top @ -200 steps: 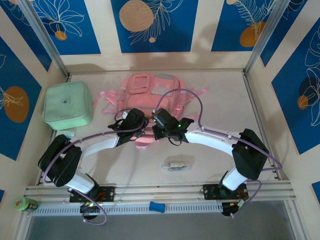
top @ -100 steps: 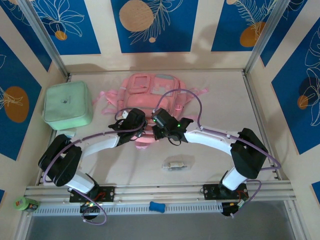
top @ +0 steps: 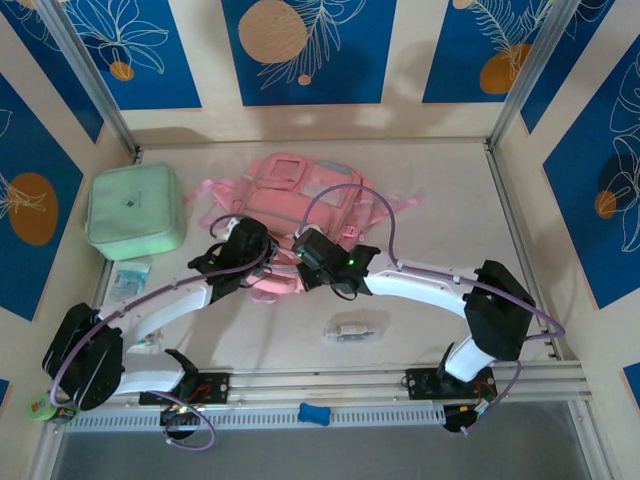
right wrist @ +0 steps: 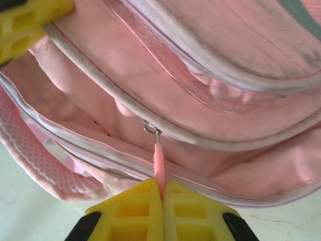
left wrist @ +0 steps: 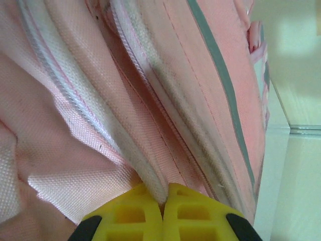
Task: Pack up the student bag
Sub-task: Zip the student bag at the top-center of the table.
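The student bag (top: 300, 190) is a pink backpack with grey-blue trim, lying flat at the back middle of the table. Both grippers meet at its near end. My left gripper (left wrist: 163, 193) is shut on a white-piped fabric edge (left wrist: 150, 181) of the bag; from above it (top: 258, 268) sits at the bag's near left corner. My right gripper (right wrist: 161, 188) is shut on the pink zipper pull (right wrist: 159, 158), which hangs from a metal ring on the zipper line; in the top view this gripper (top: 305, 268) is just right of the left one. A yellow left finger (right wrist: 25, 20) shows at the upper left of the right wrist view.
A mint green square zip case (top: 135, 210) lies left of the bag, with a small printed packet (top: 128, 280) in front of it. A small item in a clear wrapper (top: 350, 330) lies near the front middle. Metal frame rails border the table sides.
The left gripper has closed on the bag's edge. The left arm's elbow swung down and to the left, uncovering the small packet. The left gripper shifted slightly to the left, the right one slightly toward the near edge.
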You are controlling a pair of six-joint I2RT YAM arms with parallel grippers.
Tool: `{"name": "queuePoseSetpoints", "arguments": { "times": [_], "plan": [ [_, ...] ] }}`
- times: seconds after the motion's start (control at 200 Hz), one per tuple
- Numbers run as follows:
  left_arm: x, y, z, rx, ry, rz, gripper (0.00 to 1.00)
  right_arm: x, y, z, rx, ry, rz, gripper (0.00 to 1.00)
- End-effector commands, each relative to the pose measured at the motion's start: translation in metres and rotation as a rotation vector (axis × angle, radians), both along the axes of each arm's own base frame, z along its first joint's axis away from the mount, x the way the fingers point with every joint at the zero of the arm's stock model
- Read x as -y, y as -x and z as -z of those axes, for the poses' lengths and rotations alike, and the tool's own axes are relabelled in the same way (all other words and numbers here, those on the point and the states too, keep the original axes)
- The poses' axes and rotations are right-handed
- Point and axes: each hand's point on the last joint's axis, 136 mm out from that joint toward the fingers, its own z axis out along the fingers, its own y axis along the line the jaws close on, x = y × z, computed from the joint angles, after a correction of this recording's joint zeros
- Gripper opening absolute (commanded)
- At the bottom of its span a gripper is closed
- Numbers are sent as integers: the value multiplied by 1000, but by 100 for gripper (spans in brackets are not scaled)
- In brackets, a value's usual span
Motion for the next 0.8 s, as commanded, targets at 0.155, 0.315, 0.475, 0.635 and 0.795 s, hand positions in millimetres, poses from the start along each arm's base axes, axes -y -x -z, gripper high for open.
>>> {"name": "queuePoseSetpoints", "arguments": {
  "times": [0.155, 0.315, 0.475, 0.635, 0.795],
  "plan": [
    [-47, -12, -16, 44, -13, -2, 0, 30, 17, 1, 0, 59, -9, 0],
    [-67, -12, -16, 45, 15, -20, 0, 47, 14, 7, 6, 92, 22, 0],
    [-74, -10, -19, 43, -8, 8, 0, 61, -1, 7, 20, 107, 62, 0],
    [-82, -6, -14, 34, -27, 7, 0, 75, -23, 3, 38, 105, 113, 0],
    [-85, -5, -11, 21, -20, 25, 0, 94, -47, 4, 30, 79, 177, 0]
  ]
}}
